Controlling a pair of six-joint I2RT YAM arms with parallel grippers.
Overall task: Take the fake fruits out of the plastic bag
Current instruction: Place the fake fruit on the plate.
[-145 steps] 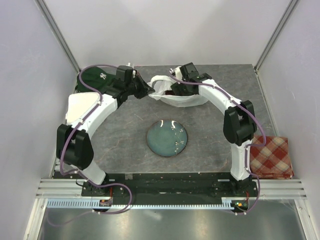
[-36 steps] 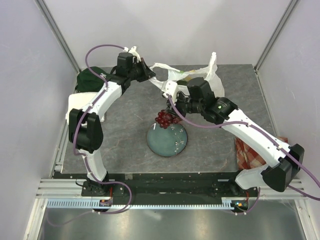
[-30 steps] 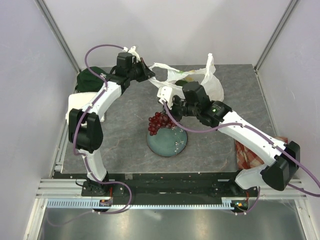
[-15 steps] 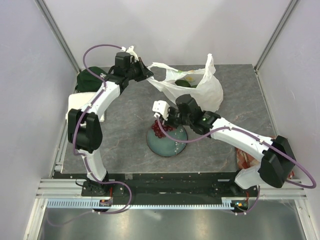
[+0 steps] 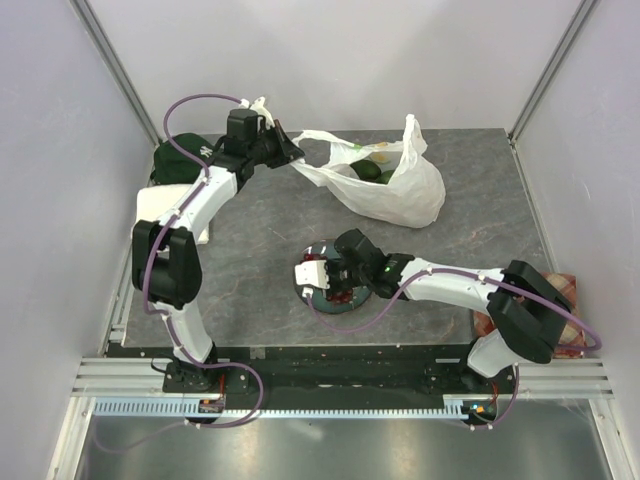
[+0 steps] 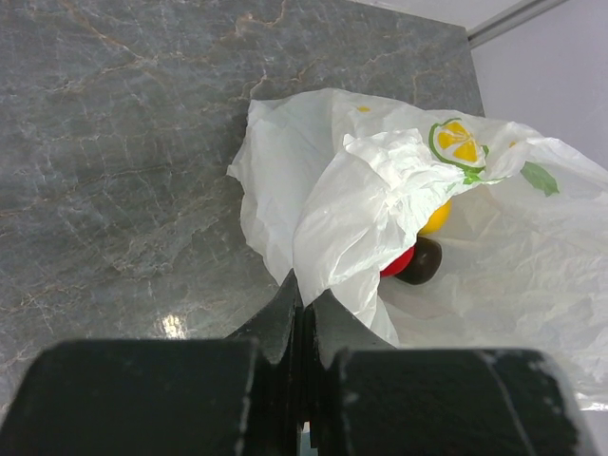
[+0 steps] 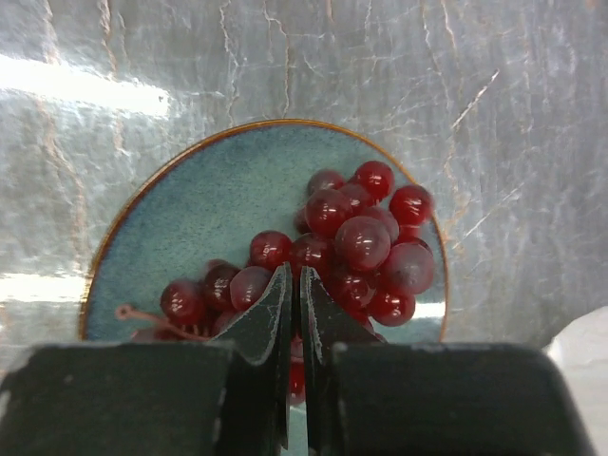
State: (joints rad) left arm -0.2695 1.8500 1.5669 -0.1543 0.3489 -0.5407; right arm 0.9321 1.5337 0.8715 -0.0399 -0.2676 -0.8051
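The white plastic bag (image 5: pixel 385 190) lies at the back of the table, its mouth pulled left. My left gripper (image 5: pixel 290 155) is shut on a bag handle (image 6: pixel 332 237). Inside the bag (image 6: pixel 532 247) I see a yellow fruit (image 6: pixel 437 218), a red one (image 6: pixel 401 263) and a dark one (image 6: pixel 423 258); from above a green fruit (image 5: pixel 365 172) also shows. My right gripper (image 5: pixel 335 285) hangs low over the teal plate (image 7: pixel 180 237), shut on the dark red grape bunch (image 7: pixel 366 237). The bunch rests on the plate (image 5: pixel 350 310).
A dark green cap (image 5: pixel 180 158) sits at the back left beside the left arm. A red checked cloth (image 5: pixel 565 290) lies at the right edge, mostly under the right arm's elbow. Grey walls close off three sides.
My right arm has swung from the bag toward the near side and lowered the grape bunch onto the plate. The bag has settled rightward; the left gripper still holds its handle.
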